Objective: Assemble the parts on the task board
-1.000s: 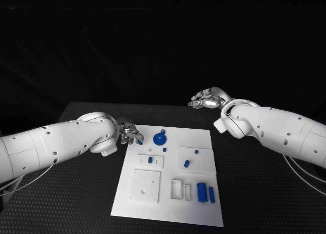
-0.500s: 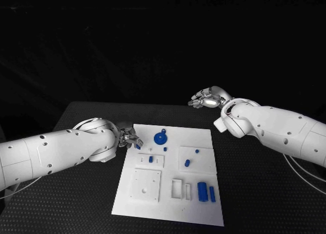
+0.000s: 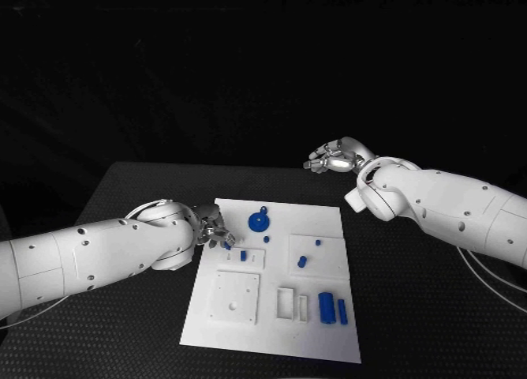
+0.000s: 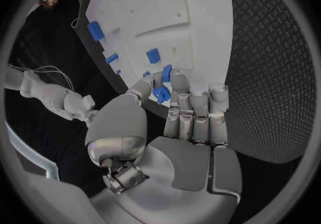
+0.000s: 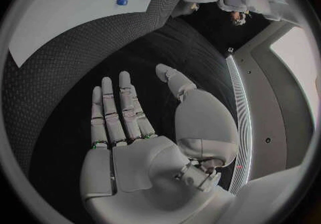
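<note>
Your table [image 3: 127, 185] carries the white board [image 3: 282, 339] at its middle. Your right hand [image 3: 338, 159] hovers past the board's far right corner, fingers apart, holding nothing. Your left hand [image 3: 211, 227] sits at the board's left edge, thumb and fingers pinching a small blue part [image 4: 160, 93]. A blue gear [image 3: 259, 221] stands near the far edge, other blue pieces [image 3: 327, 308] further along the board.

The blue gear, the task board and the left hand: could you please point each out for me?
blue gear [image 3: 259, 222], head view, on its round face.
task board [image 3: 275, 335], head view, on its bare near margin.
left hand [image 4: 175, 128], left wrist view, on the fingers near the palm.
</note>
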{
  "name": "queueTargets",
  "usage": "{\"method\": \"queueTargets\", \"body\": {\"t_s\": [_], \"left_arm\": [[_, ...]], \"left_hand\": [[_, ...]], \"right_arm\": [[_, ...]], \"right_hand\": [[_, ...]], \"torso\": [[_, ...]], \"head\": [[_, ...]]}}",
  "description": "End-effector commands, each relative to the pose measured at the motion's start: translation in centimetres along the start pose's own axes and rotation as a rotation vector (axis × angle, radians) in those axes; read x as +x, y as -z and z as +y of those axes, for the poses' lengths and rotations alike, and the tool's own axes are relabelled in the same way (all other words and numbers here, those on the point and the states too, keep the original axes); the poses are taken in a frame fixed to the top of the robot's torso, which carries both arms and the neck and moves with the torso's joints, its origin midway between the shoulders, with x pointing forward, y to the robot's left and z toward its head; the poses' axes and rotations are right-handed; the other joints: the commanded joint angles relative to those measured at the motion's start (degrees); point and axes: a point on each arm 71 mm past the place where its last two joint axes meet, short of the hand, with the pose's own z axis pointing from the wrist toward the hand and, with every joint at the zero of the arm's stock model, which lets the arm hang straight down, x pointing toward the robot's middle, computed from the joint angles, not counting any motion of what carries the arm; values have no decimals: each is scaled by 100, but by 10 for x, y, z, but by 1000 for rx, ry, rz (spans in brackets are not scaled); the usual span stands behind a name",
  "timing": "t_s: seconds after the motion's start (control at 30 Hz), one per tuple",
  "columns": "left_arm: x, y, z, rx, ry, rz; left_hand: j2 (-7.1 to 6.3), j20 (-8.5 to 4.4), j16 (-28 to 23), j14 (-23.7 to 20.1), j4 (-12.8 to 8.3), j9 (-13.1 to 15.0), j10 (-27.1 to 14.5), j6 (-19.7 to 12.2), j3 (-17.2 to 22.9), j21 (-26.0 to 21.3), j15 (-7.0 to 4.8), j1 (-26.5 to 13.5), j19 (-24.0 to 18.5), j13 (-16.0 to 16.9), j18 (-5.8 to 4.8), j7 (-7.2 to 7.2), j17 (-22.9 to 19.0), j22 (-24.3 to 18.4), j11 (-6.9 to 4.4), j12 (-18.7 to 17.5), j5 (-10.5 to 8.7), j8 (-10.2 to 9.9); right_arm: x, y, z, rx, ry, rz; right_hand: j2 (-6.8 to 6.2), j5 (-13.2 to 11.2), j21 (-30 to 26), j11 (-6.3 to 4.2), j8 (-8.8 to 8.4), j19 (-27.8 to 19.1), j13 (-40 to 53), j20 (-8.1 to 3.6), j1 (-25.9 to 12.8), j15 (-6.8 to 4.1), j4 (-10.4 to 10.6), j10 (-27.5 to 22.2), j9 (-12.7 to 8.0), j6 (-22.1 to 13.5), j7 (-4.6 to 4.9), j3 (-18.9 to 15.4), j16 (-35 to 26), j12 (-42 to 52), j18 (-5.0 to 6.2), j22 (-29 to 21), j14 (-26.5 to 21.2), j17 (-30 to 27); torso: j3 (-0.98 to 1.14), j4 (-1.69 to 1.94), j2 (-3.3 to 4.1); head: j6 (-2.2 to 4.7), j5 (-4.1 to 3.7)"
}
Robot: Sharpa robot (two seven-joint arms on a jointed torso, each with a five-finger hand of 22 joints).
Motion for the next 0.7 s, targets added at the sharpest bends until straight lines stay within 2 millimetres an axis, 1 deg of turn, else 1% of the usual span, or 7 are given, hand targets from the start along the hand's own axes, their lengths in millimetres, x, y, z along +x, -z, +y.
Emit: {"method": "queueTargets", "body": {"t_s": [0.03,0.3,0.47,0.7], "left_arm": [[3,-1,-1,5,-21,12],[7,-4,0,2,-37,24],[9,-4,0,1,-47,29],[10,-4,0,5,-53,40]], "left_hand": [[39,-764,25,436,-309,46,426,222,335,22,-523,64,57,7,68,-198,5,118,-452,30,31,75],[46,-765,28,431,-310,45,419,215,337,29,-524,63,55,12,69,-197,7,118,-453,39,21,76],[50,-765,29,429,-310,44,415,212,338,32,-525,62,53,14,70,-197,7,117,-453,43,16,78],[53,-765,31,426,-311,43,411,209,339,35,-525,62,50,17,70,-197,8,117,-453,48,12,79]], "right_arm": [[2,0,1,-8,-2,13],[1,0,1,-8,-2,13],[1,0,1,-8,-2,13],[1,0,1,-8,-2,14]], "right_hand": [[-22,23,-21,308,19,-35,-6,3,-9,7,31,-521,-9,62,14,8,14,9,-30,7,-48,-10],[-20,27,-24,308,20,-34,-11,3,-10,8,33,-521,-10,61,14,7,16,10,-30,11,-48,-12],[-20,29,-26,308,20,-34,-14,3,-10,8,34,-521,-11,61,14,7,16,11,-30,13,-49,-13],[-19,31,-28,308,21,-33,-17,3,-11,8,35,-521,-11,61,14,6,18,13,-30,15,-49,-14]], "torso": [[1,1,0],[5,-3,1],[1,-1,-1],[8,0,-2]], "head": [[-11,-6],[-24,-3],[-33,-6],[-41,1]]}}
